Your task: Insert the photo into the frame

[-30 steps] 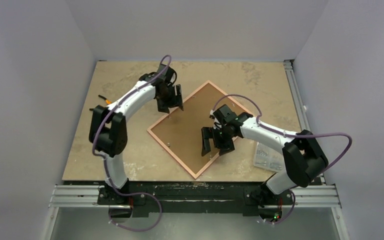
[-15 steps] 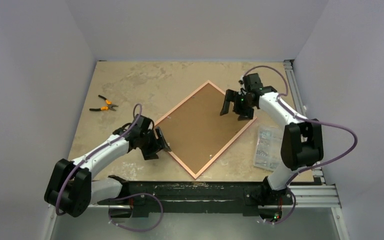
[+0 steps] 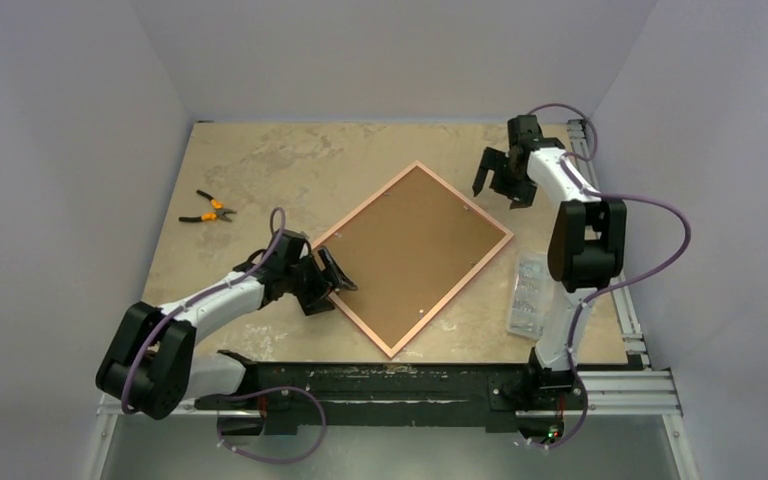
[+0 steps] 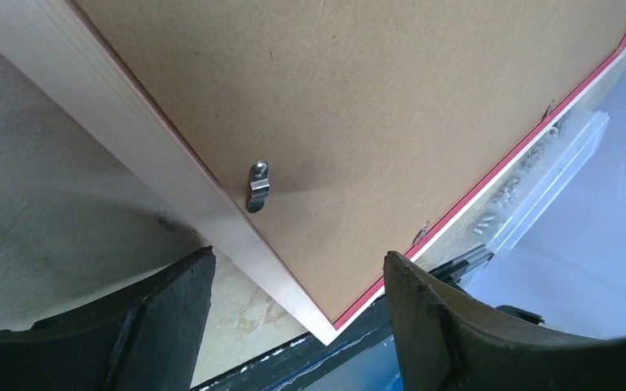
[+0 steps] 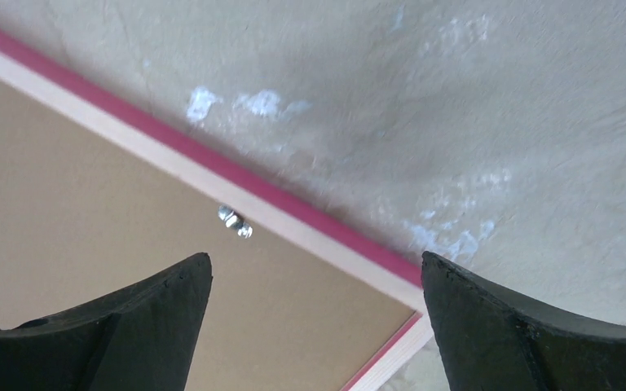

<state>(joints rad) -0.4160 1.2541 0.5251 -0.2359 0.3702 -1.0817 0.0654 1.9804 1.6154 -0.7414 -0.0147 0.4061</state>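
orange-handled pliers lie far left on tan mottled surface | left tool open, low beside near-left edge of rectangular pink-bordered frame | frame lies back-up, mid-surface, brown backing board showing | right tool open, beside frame's far-right edge | clear plastic box at right

1. The frame lies flat and face down around the middle of the table, slightly toward the near edge.
2. It is turned like a diamond: one corner points at the near edge, the opposite corner at the far edge.
3. Its narrow border is pale wood on the back, with a bright pink outer side.
4. A brown backing board fills the opening.
5. Small metal clips sit on the board just inside the border.
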